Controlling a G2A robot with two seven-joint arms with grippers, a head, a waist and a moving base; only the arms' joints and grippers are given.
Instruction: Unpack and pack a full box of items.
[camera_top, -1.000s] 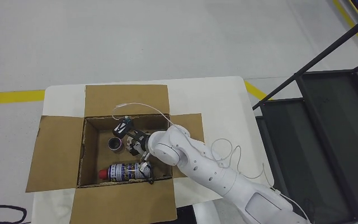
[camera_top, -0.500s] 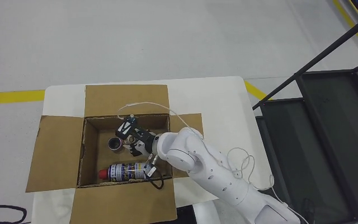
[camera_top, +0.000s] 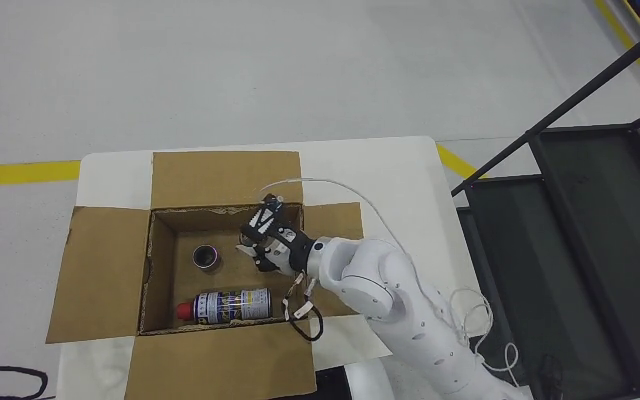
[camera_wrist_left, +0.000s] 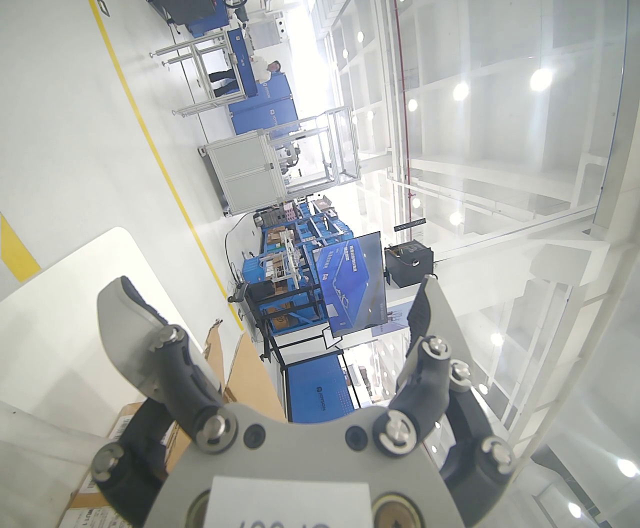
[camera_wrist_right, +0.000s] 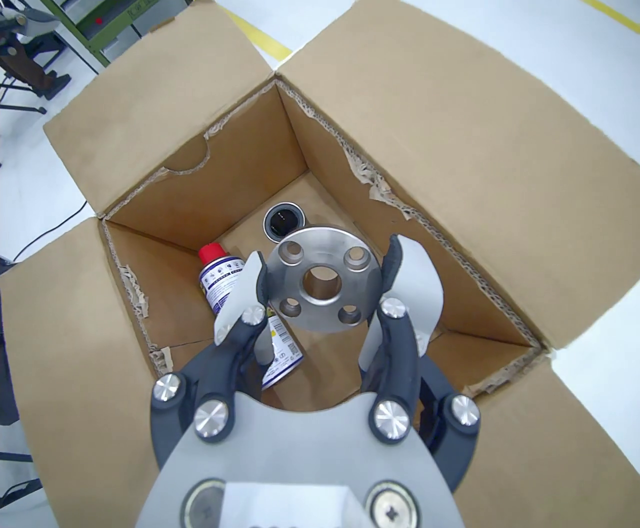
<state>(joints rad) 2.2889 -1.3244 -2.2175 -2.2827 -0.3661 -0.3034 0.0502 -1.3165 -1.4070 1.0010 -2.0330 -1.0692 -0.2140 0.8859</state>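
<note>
Right gripper pinches flange by rim, above box near far right corner. My worry: smooth metal slips, drops onto spray can below. Left gripper wide, empty.

My right fingers are holding the flange above the box; inside, a spray can is lying near a small cylinder.

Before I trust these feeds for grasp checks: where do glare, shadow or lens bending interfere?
Left wrist view: ceiling lamps flare behind the left gripper, and a white beam bows near the edge. Right wrist view: even light, mild sheen on the steel flange, cardboard box floor shaded. Top view: box interior dim, no glare.
</note>
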